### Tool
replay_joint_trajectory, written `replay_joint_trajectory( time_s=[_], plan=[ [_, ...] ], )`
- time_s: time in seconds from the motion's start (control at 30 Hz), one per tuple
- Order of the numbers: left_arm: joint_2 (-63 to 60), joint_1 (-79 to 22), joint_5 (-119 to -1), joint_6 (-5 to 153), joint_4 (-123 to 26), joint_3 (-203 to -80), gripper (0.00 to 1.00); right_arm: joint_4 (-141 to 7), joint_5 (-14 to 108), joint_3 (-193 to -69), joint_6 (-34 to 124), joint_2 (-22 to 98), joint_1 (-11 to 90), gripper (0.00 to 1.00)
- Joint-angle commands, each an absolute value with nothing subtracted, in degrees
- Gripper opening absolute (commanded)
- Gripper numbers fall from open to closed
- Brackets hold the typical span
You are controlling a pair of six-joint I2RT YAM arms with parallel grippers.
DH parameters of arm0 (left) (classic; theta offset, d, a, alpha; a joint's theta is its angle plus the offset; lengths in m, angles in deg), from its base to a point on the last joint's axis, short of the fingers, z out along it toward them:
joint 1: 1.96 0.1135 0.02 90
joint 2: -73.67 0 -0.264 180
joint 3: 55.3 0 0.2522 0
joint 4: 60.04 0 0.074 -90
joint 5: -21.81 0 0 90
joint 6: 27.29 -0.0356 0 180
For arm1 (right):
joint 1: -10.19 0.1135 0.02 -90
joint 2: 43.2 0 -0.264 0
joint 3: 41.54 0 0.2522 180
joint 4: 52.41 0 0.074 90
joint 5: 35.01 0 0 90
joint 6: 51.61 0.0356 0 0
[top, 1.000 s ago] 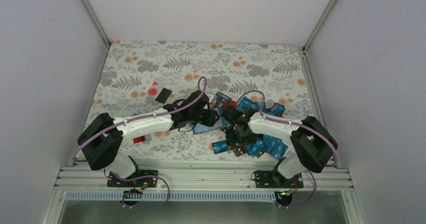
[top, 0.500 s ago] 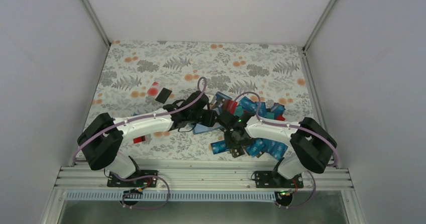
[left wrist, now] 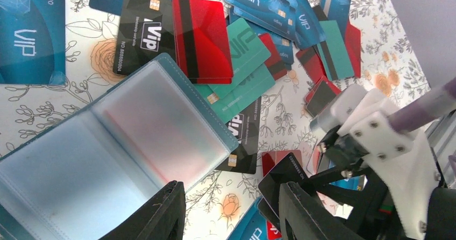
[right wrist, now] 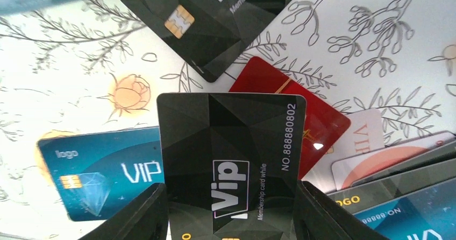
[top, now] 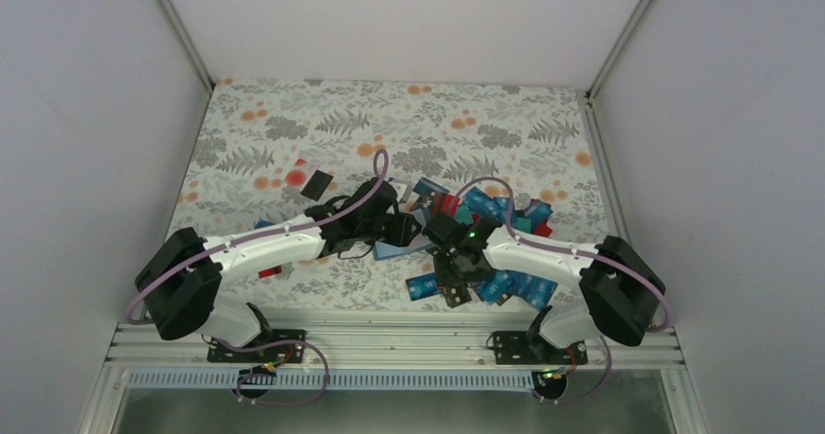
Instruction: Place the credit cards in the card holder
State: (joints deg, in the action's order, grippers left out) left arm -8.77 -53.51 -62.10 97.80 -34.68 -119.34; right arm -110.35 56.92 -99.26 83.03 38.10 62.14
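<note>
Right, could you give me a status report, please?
Right gripper shut on black rectangular VIP card. Left gripper open at teal-blue soft folding wallet, lying open. Loose cards crowd it.

The top external camera looks steeply down from behind the arm bases over the whole floral table. Both wrist cameras sit close above it, sharing the black chip card lying by the card holder.
</note>
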Motion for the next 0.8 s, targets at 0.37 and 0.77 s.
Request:
replay_joint_trajectory(
  time_s=[0.37, 0.77],
  plan=[
    [-5.3, -53.7, -54.1, 105.0, -46.3, -114.7, 0.44, -107.5, 56.4, -103.8, 83.8, 26.6, 58.0, 0.50],
    [-5.9, -53.3, -48.1, 110.3, -55.9, -111.9, 0.48, -105.2, 53.7, -107.4, 82.0, 23.4, 56.8, 0.52]
  ],
)
